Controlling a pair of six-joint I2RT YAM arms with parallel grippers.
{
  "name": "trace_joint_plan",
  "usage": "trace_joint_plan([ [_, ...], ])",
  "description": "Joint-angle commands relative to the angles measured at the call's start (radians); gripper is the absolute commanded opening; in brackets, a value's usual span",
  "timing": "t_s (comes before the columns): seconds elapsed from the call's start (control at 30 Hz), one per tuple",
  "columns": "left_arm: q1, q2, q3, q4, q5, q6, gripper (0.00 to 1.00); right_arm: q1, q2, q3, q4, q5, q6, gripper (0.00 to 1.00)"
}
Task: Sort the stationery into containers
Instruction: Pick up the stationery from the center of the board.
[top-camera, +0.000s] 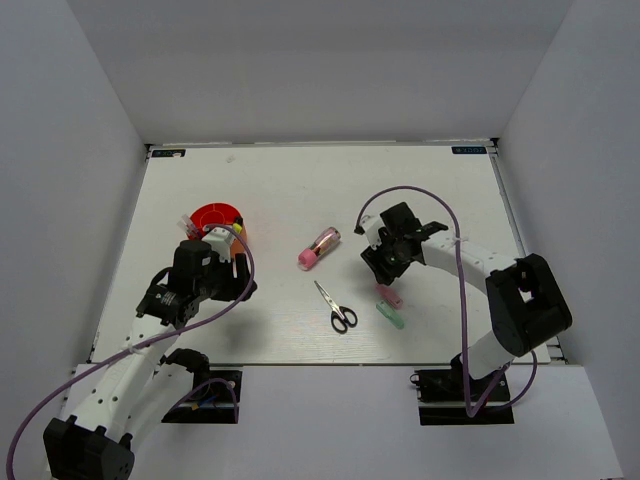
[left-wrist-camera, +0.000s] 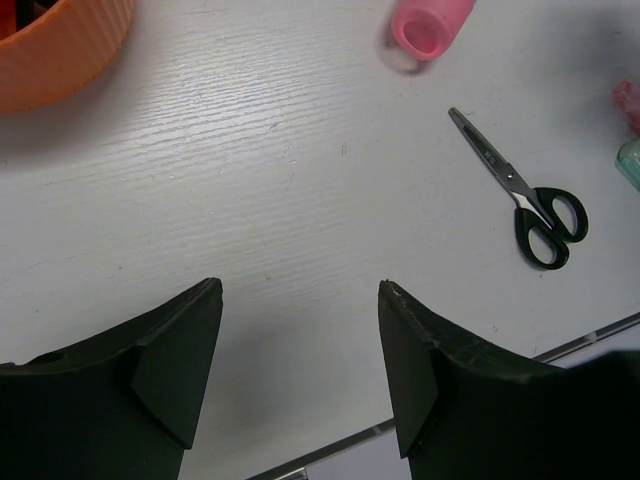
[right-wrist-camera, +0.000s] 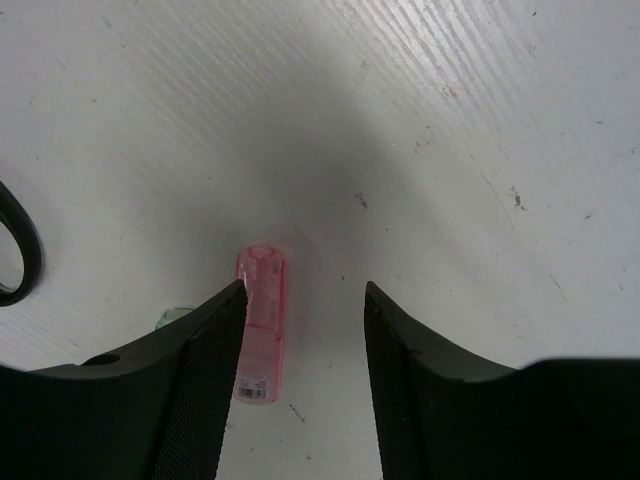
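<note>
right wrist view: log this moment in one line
right claw: open, over pink capsule on table | left claw: open, empty, near pot | loose: scissors, pink tube, green capsule

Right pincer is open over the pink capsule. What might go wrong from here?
1. The pink capsule lies by one finger of the open right pincer, not mid-gap; closing may flick it away or nip only its edge.
2. The green capsule lies close beside it and could get knocked during the descent.
3. The left pincer, open, sits next to the pot, so it may crowd the drop.
</note>
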Motion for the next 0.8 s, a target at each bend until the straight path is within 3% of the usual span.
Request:
trace_joint_plan([
  [0.0,-0.004,-0.018,-0.001,-0.003,-0.018,0.012,0.74,0.031,-0.001,0.004,0.019,0.044,0.016,0.54],
  [0.77,-0.003,-0.052,-0.009,0.003,-0.024,0.016,0.77,0.115,0.077,-0.024,-0.025,0.148,0.043,0.53],
])
